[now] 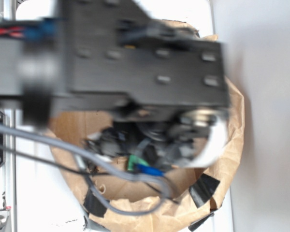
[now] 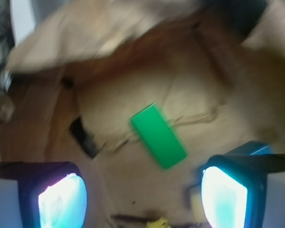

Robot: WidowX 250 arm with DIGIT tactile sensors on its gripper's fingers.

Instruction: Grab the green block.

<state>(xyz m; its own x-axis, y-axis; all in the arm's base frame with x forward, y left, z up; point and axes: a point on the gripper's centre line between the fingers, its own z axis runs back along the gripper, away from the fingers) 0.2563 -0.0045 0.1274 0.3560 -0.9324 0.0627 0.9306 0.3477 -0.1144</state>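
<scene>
Below the hand (image 2: 142,194), released and clear of the green block (image 2: 158,136), we judge approach underway; next, descend and straddle it.

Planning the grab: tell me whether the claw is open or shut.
Open. In the wrist view the claw has its fingers spread wide, with the green block lying untouched beyond them.

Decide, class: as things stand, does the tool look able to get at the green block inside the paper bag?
Probably yes. In the wrist view the green block lies flat and uncovered on the brown paper bag floor, with the open tool above it and nothing between them.
</scene>
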